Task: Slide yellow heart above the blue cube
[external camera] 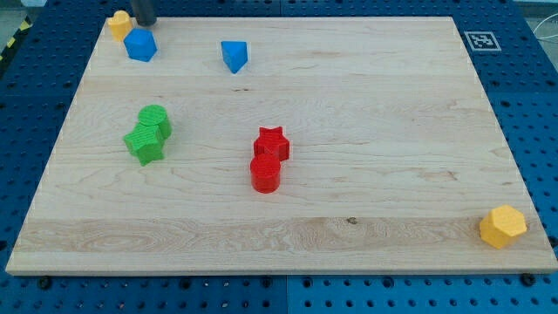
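Camera view is cutting off the rod at the top edge; my tip (144,23) is sitting just right of the yellow heart (119,24), holding nothing, just beyond the blue cube (139,45).

The board (349,105) is pale wood with streaked grain. Just by my tip (143,23) sit a yellow heart (119,24) and blue cube (140,44); farther off, green (154,119) and red (271,142) blocks.

Pale wooden board (349,105) on blue perforated table (540,131); fiducial tag (479,40) at board's top-right corner.
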Action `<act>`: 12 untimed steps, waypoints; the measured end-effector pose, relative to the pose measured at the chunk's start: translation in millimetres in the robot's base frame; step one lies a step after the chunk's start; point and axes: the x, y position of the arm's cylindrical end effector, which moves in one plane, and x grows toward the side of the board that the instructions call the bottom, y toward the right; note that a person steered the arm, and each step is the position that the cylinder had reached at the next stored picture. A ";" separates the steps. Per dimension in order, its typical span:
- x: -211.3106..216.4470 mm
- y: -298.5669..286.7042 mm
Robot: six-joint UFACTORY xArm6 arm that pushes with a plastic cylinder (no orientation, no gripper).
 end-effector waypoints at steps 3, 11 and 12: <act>47.9 68.2; 77.6 -81.1; 70.9 -81.4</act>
